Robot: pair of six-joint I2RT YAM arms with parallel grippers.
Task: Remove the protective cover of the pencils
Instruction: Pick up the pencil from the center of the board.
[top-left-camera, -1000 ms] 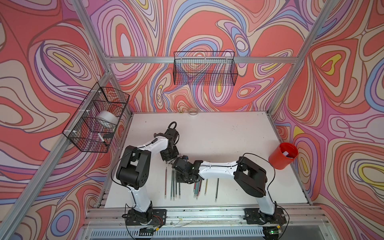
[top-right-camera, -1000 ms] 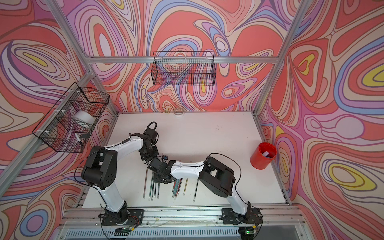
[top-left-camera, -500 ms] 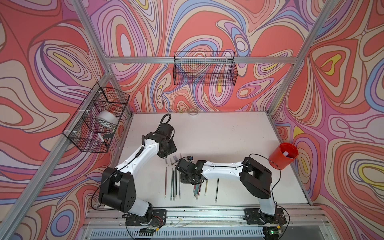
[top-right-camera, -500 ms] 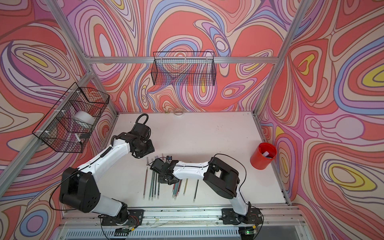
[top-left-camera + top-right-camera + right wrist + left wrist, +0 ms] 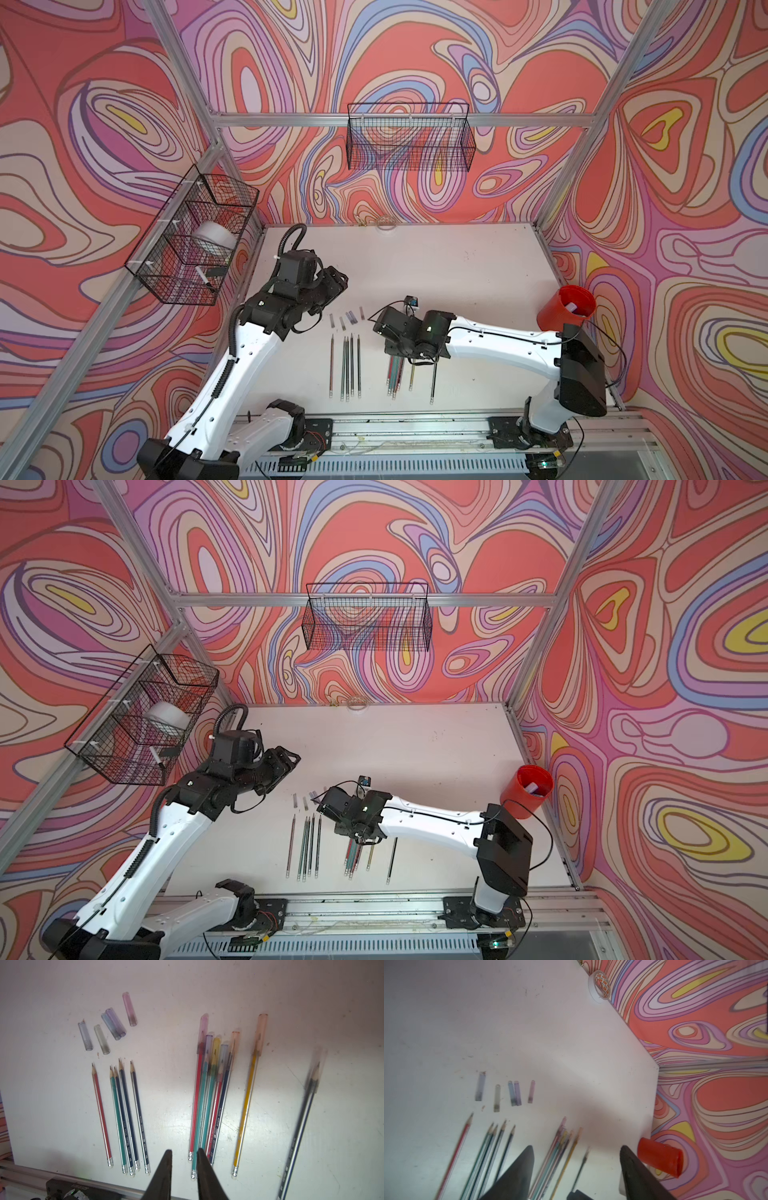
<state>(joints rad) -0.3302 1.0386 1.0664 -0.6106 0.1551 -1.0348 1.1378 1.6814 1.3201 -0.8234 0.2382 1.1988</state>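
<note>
black pencil [image 5: 299, 1132] blurred, its back end cut off

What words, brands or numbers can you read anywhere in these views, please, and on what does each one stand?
Pencils: white print along the barrels, too blurred to read.
Tape roll: orange marks inside, too small to read.
Black part by the rail: pale lettering, illegible.
No text is clear enough to quote.

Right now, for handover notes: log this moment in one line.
left gripper open, empty | right gripper slightly open, empty, above capped pencils | five bare pencils | five loose covers
</note>
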